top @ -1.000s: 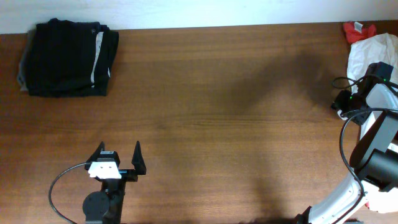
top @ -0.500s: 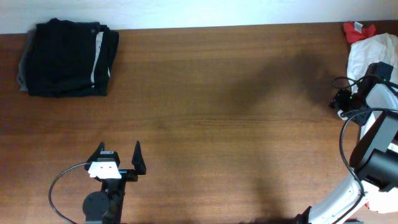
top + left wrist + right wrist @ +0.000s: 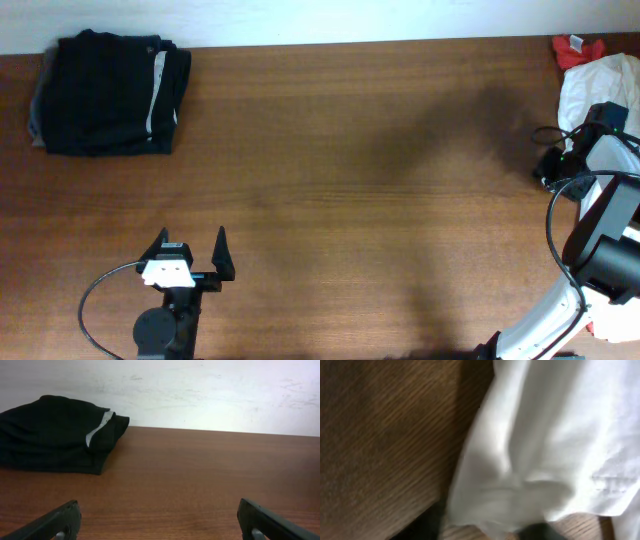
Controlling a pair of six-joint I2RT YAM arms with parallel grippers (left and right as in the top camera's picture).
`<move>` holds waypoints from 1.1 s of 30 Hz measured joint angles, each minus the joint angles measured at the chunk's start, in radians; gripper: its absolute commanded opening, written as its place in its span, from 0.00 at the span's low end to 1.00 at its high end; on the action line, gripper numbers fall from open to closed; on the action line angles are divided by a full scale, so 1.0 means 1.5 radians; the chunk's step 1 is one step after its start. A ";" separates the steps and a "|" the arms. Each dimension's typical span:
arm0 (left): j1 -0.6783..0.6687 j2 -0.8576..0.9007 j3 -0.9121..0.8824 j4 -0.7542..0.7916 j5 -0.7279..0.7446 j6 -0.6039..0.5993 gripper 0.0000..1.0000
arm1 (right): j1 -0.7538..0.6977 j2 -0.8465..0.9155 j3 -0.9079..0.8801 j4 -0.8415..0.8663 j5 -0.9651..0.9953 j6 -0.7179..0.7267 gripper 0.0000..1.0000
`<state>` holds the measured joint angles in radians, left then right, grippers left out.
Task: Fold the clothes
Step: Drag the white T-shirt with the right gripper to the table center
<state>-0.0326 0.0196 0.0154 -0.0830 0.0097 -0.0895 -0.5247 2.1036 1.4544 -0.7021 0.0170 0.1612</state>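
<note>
The white T-shirt [image 3: 603, 82] lies crumpled at the table's far right edge. It covers about the right half of the right wrist view [image 3: 545, 435], blurred, and no printed graphic shows. My right gripper [image 3: 552, 168] is at the shirt's left edge. Its dark fingertips [image 3: 482, 527] sit at the bottom of the wrist view with a bunched fold of white cloth between them, not yet pinched. My left gripper [image 3: 190, 245] is open and empty near the front left of the table, far from the shirt. Its fingers [image 3: 160, 525] are spread wide over bare wood.
A stack of folded black garments [image 3: 105, 93] with a grey stripe sits at the back left corner, also in the left wrist view [image 3: 55, 435]. A red item [image 3: 575, 45] lies just behind the T-shirt. A white wall [image 3: 200, 390] borders the table's far edge.
My right gripper has closed further at the shirt's edge. The left arm and the black stack have not moved.
</note>
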 measured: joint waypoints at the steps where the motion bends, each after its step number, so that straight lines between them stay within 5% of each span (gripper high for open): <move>1: 0.000 0.000 0.000 0.000 0.000 0.000 0.99 | 0.000 0.000 0.000 -0.001 0.000 -0.003 0.04; 13: 0.000 0.000 0.000 0.000 0.000 0.000 0.99 | 0.000 -0.009 0.073 -0.086 -0.099 0.000 0.04; 22: 0.000 0.000 0.000 0.000 0.000 0.000 0.99 | 0.022 -0.195 0.174 -0.103 -0.280 0.033 0.04; 27: 0.000 0.000 0.000 0.000 0.000 0.000 0.99 | 0.107 -0.331 0.224 -0.101 -0.292 0.042 0.04; 33: 0.000 0.000 0.000 0.000 0.000 0.000 0.99 | 0.354 -0.403 0.280 -0.041 -0.307 0.083 0.04</move>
<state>-0.0326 0.0196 0.0154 -0.0830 0.0097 -0.0895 0.0067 1.4986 1.8740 -0.7639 -0.4438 0.2852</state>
